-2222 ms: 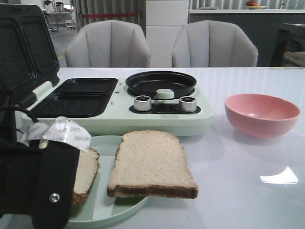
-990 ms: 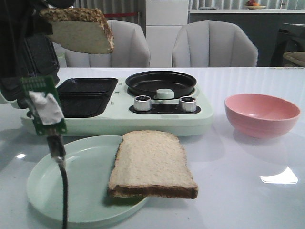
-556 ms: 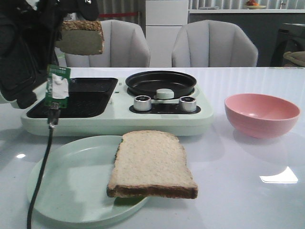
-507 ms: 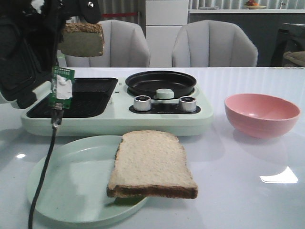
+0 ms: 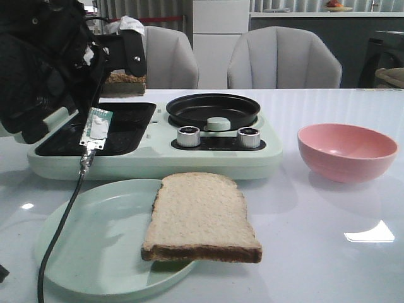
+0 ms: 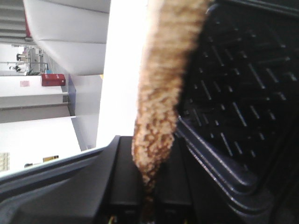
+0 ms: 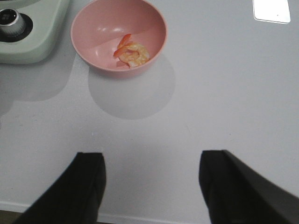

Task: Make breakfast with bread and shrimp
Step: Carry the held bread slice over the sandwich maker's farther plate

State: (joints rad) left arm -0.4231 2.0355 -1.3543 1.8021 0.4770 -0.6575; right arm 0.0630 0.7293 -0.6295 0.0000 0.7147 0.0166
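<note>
Glossy white tabletop [image 5: 328,252] fills the front view, with two grey chairs [image 5: 284,58] set behind it at 12 o'clock. Across the far half is stretched a pale green breakfast maker [image 5: 158,151], its open ridged sandwich plates [image 5: 120,129] at 9 o'clock of the round black pan [image 5: 213,110], with two chrome knobs [image 5: 188,136] in front.

At 7 o'clock a pale green plate [image 5: 95,252] is seen, and a slice of bread [image 5: 201,218] lies half on it, its near edge overhanging the rim. At 3 o'clock of the maker a pink bowl [image 7: 119,39] is stood, and the shrimp [image 7: 131,52] are seen curled inside it in the right wrist view.

Above the sandwich plates the left gripper [image 6: 145,196] is clamped on the second slice [image 6: 161,93], held by its crust edge and hanging over the ridged surface; only a strip of it shows in the front view. The right gripper [image 7: 152,184] is spread wide and empty above bare table, with the bowl near.

Bread is judged light, soft and easily crushed or torn, so it is best taken at the firmer crust with mild pressure. The shrimp are judged small, slippery and springy; a pinch across the thick curled body is advised.
</note>
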